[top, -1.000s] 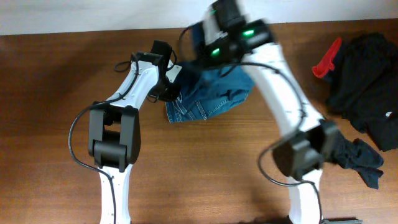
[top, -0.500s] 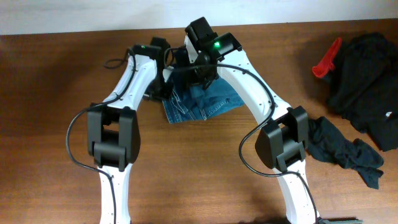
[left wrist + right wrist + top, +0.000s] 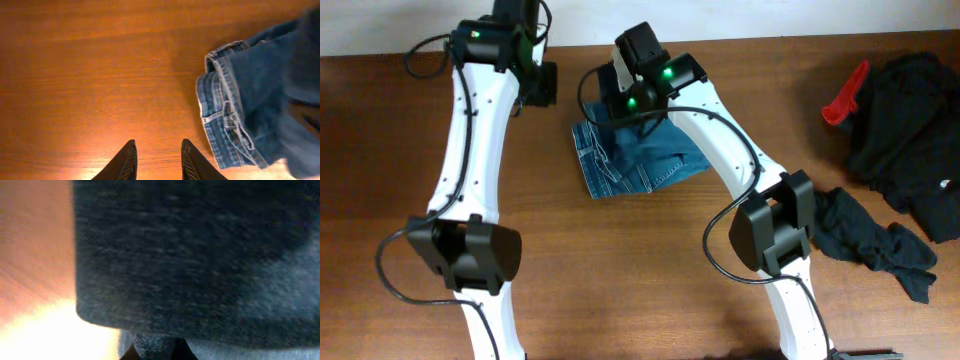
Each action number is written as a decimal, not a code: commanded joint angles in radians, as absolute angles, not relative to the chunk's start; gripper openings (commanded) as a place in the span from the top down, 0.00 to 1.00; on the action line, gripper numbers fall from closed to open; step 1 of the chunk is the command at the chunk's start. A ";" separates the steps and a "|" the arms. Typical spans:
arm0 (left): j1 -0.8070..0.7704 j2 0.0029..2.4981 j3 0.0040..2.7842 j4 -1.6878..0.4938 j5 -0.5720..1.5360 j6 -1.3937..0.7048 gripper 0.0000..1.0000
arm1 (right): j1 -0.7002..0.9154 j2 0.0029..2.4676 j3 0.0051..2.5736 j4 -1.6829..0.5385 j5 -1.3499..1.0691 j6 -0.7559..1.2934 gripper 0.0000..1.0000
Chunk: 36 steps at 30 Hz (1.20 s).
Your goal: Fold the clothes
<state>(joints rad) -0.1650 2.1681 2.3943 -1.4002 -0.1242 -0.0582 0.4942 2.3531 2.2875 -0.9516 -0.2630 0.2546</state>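
Fold in hand: right gripper pinched shut on jeans.
Left gripper narrowly parted, empty, jeans to its right; next, grasp the waistband edge.

The right arm covers part of the jeans; close up, blurred denim swamps the right claw.
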 commanded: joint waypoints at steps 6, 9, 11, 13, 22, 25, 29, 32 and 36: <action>-0.167 2.133 2.412 -1.453 -0.128 -0.075 0.71 | 0.583 2.552 2.287 -0.892 -0.327 0.343 0.96; -0.167 2.133 2.412 -1.452 -0.128 -0.075 0.71 | 0.593 2.607 2.287 -0.905 -0.476 0.338 0.83; -0.167 2.133 2.412 -1.451 -0.128 -0.075 0.71 | 0.595 2.607 2.288 -0.905 -0.564 0.268 0.62; -0.167 2.133 2.412 -1.451 -0.128 -0.075 0.71 | 0.579 2.566 2.290 -0.913 -0.597 0.252 0.57; -0.170 2.133 2.411 -1.313 0.014 -0.074 0.62 | 0.393 2.222 2.290 -1.052 -0.590 0.144 0.46; -0.173 2.134 2.403 -1.192 0.183 -0.043 0.63 | 0.324 2.168 2.290 -1.078 -0.569 0.138 0.48; -0.204 2.148 2.354 -1.038 0.255 0.020 0.84 | 0.267 2.187 2.284 -1.116 -0.496 0.139 0.89; -0.241 2.206 2.294 -0.948 0.257 0.078 1.00 | 0.263 2.241 2.265 -1.119 -0.489 0.138 0.96; -0.273 2.347 2.243 -0.873 0.255 0.123 1.00 | 0.285 2.321 2.199 -1.087 -0.484 0.134 0.96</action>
